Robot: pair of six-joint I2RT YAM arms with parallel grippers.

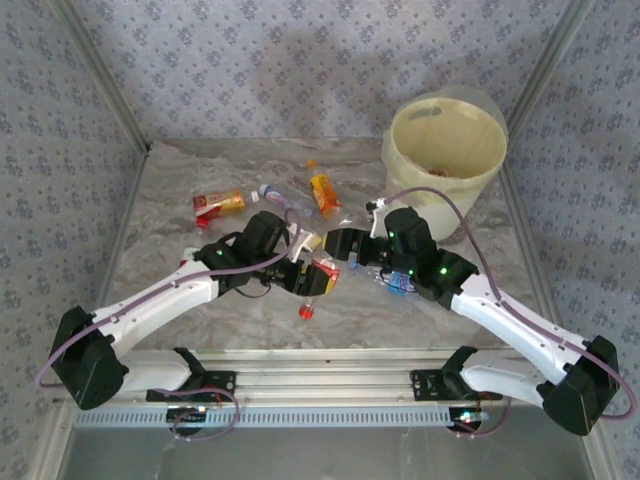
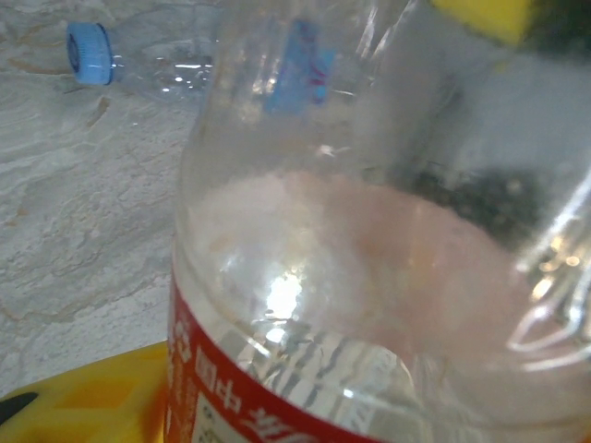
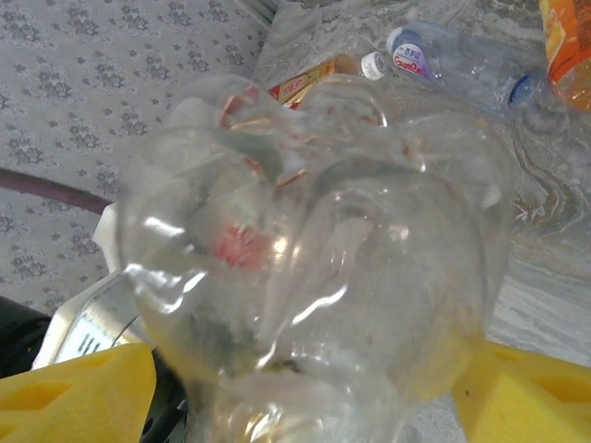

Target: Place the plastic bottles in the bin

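A clear plastic bottle with a red label (image 1: 322, 278) and a red cap hangs just above the table's middle, and my left gripper (image 1: 303, 276) is shut on it. In the left wrist view this bottle (image 2: 369, 277) is pressed close to the camera. My right gripper (image 1: 337, 260) stands open around its base. In the right wrist view the clear base (image 3: 314, 249) sits between the two yellow fingers (image 3: 74, 397). The bin (image 1: 446, 150), a white bucket with a pale yellow-green liner, stands at the far right.
More bottles lie behind the arms: an orange one (image 1: 323, 192), a red-and-yellow labelled one (image 1: 220, 204), and a clear one with a blue cap (image 1: 275, 193). A blue-labelled bottle (image 1: 400, 283) lies under my right arm. Patterned walls close in the table.
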